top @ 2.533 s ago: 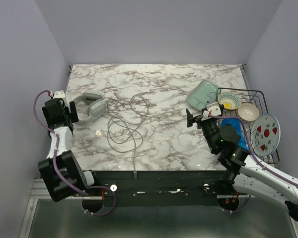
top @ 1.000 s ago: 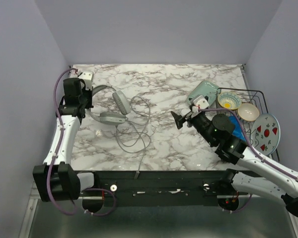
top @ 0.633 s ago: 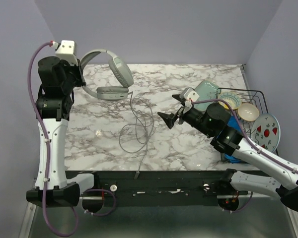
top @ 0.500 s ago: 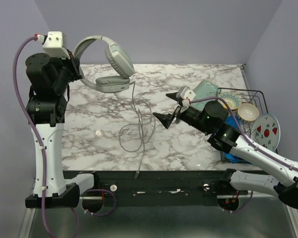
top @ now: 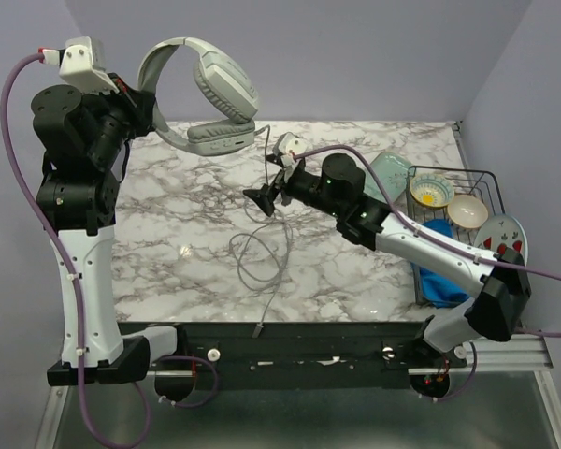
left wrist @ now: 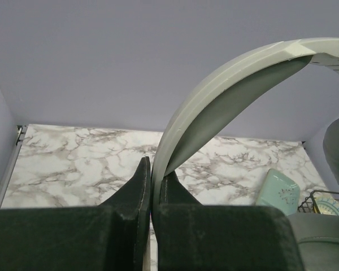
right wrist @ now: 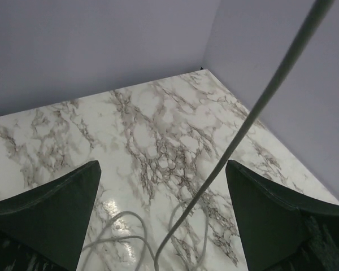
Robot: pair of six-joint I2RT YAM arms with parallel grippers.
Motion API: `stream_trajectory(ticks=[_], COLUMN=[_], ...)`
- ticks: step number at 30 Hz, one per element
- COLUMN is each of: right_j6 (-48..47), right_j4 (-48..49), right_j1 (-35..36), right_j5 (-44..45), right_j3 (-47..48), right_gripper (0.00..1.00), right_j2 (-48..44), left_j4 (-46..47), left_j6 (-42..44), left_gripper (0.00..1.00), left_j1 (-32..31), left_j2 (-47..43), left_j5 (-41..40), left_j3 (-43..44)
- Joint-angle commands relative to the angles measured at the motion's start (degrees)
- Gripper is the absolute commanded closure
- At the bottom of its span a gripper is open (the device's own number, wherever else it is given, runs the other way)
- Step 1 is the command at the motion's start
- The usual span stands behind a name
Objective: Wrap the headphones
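Lavender walls close in a white marble-patterned bench (top: 168,253) veined in grey-brown.

High above its left side, the left pincer (top: 152,120) is clenched on the curved headband of the light grey over-ear headphones (top: 226,89). In the left wrist view the two dark fingers (left wrist: 138,180) press together with the thin edge of the band pinched between them, and the band arcs up and to the right. From above, the headphones hang in the air clear of the bench. One oval earcup faces the camera and the other lies flat below it.

A long thin grey cable (top: 265,182) drops from the lower earcup. It passes through the right pincer (top: 262,199), which reaches in from the right over the middle of the bench. That pincer is released, its black fingers spread wide. In the right wrist view the cable (right wrist: 243,130) runs slantwise between the two fingers (right wrist: 51,209), and I cannot tell whether it touches either one.

Below the right pincer, the cable falls into loose loops on the marble. Its small plug (top: 258,329) lies at the near edge of the bench.

Farther right sit a pale green square plate (top: 385,170) and a black wire dish rack (top: 491,182). The rack holds a yellow-centred bowl (top: 430,193), a beige bowl (top: 467,211) and a round plate with red fruit prints (top: 505,245). A blue cloth (top: 438,285) lies under the right arm.
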Motion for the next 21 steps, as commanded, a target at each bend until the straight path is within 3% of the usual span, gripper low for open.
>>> stream_trajectory(ticks=[1,4,13,15,19,21], right_j6=[-0.31,-1.27,-4.00,-4.96,-6.72,-7.43], right_j4=[-4.90,-4.46,-4.20,-4.29,-4.29,-4.20], right_j1=[0.28,0.19,-0.16,-0.33,-0.86,-0.86], right_j5=[7.61,12.30,12.84,12.57,10.73,10.11], right_j3=[5.61,4.74,3.24,3.94,3.95,3.69], right_gripper=[0.00,0.00,0.03,0.12,0.49,0.60], right_j2=[3.97,4.32,5.11,6.43,8.10,8.19], left_j4=[1.33,1.07,0.54,0.37,0.11,0.28], left_j6=[-4.92,-4.92,-6.33,-7.21,-9.31,-10.37], left_gripper=[1.00,1.00,1.00,1.00,1.00,1.00], left_j1=[-0.16,-0.15,-0.07,-0.16,-0.07,-0.07], left_j2=[-0.81,-0.81,0.68,1.03,1.56,1.56], left_j5=[2.86,2.95,4.62,5.14,7.07,8.22], left_j3=[3.43,4.48,8.78,9.49,10.29,9.76])
